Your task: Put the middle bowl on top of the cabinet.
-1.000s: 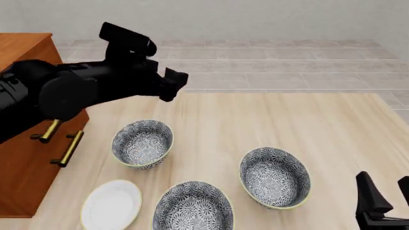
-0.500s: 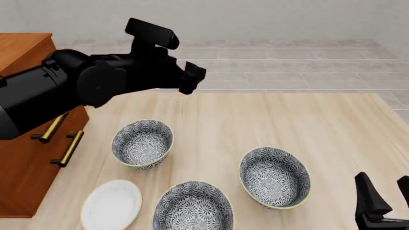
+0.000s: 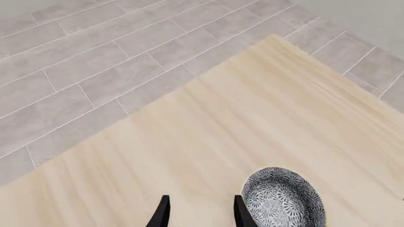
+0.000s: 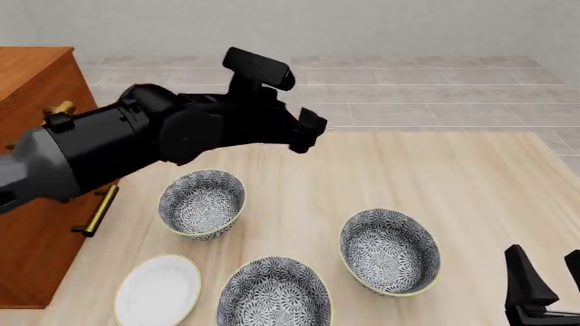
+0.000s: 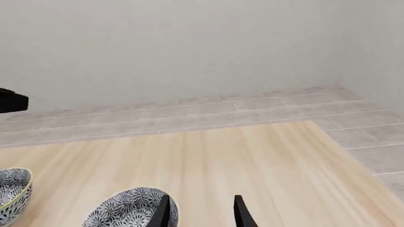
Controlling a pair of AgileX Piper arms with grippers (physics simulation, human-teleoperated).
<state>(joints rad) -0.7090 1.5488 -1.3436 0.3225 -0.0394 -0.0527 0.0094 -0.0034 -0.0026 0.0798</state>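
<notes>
Three patterned bowls are sitting on the table (image 4: pixel 471 170); the middle bowl (image 4: pixel 274 293) is nearest me, untouched. My left gripper (image 4: pixel 308 132) is hovering empty over the far side, fingers apart. Right gripper (image 4: pixel 544 285) is parked near-right, looking open too, I think. Cabinet (image 4: pixel 37 81) is standing far left.

- Three patterned bowls: the middle bowl (image 4: pixel 274 292), a left bowl (image 4: pixel 202 202), a right bowl (image 4: pixel 390 250)
- One white plate (image 4: pixel 157 290)
- One cabinet (image 4: pixel 32 224)
- Two black arms, one pincer each: left pincer (image 4: pixel 309 131), right pincer (image 4: pixel 544 285)
- One table (image 4: pixel 435 176)
</notes>
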